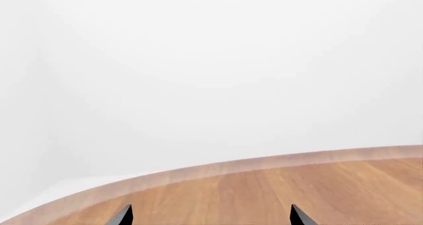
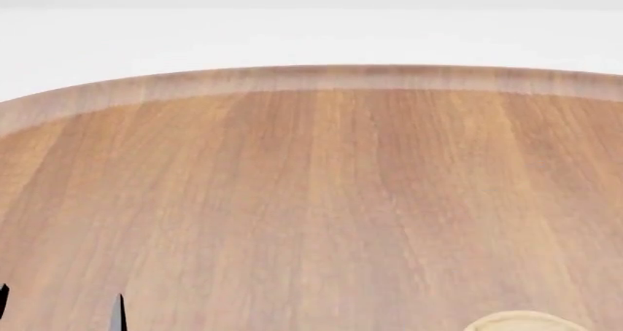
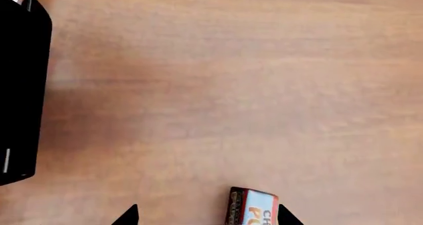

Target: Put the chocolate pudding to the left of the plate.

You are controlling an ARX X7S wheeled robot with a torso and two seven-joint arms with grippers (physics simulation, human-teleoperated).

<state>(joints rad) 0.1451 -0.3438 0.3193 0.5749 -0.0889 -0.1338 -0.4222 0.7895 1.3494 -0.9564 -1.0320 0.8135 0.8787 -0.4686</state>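
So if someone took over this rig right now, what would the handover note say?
Left gripper: open, empty, hovering over bare table.
Right gripper: open, above the chocolate pudding, which lies on the table between its fingertips, nearer one; not grasped.
Plate: only its rim shows at the bottom edge of the head view, right of centre.
Done: right gripper lined up over the pudding.
Left: grasp it, lift, carry it across, set it down left of the plate.

On the table [image 2: 322,192], the plate [image 2: 526,321] lies at my near right. My left gripper [image 2: 60,310] hangs over the near left, well apart from it. The chocolate pudding [image 3: 252,206] lies on the table between my right gripper's [image 3: 206,216] fingertips.
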